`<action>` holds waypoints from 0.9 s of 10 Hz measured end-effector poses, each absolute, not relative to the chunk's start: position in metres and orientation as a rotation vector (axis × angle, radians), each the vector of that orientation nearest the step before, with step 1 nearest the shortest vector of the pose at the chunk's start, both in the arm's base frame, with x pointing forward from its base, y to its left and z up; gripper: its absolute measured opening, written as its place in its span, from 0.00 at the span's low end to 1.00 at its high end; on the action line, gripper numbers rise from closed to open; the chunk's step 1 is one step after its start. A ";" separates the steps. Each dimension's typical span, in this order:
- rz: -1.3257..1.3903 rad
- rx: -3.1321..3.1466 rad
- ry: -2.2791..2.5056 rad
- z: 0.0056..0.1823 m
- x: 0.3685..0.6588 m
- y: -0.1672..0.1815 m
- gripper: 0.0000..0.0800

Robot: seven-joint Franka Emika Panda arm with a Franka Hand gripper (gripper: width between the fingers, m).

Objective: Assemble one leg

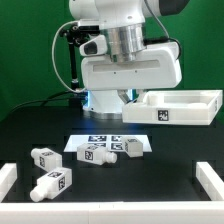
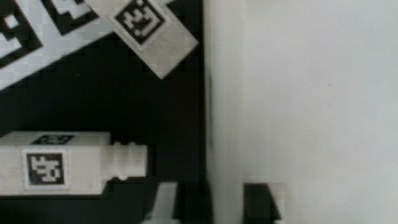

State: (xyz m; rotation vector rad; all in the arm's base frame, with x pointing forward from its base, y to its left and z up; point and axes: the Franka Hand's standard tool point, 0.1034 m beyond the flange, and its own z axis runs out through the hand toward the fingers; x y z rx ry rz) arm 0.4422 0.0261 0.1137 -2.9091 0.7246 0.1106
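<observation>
My gripper [image 2: 217,205] is shut on the side wall of the white square tabletop [image 2: 302,100], one finger on each side of its edge. In the exterior view the tabletop [image 1: 185,106] sits at the right behind the marker board, and my gripper [image 1: 126,96] holds its left edge, mostly hidden under the white hand. One white leg [image 2: 63,160] with a tag lies beside the fingers in the wrist view. Several white legs lie on the black table: two at the left [image 1: 45,157] [image 1: 52,183], one on the marker board [image 1: 95,155] [image 1: 132,147] and one just in front of it.
The marker board [image 1: 100,143] lies in the middle of the table and also shows in the wrist view [image 2: 107,40]. White corner pieces stand at the front left [image 1: 6,178] and front right [image 1: 210,180]. A green backdrop stands behind.
</observation>
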 end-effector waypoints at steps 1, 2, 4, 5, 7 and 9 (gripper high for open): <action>0.111 -2.909 0.725 0.113 0.442 0.026 0.07; 0.115 -2.918 0.700 0.111 0.441 0.024 0.07; 0.221 -2.961 0.458 0.094 0.460 -0.017 0.07; 0.216 -2.961 0.391 0.101 0.492 -0.033 0.07; 0.182 -2.999 0.102 0.083 0.518 -0.051 0.07; 0.186 -3.000 0.090 0.080 0.516 -0.047 0.07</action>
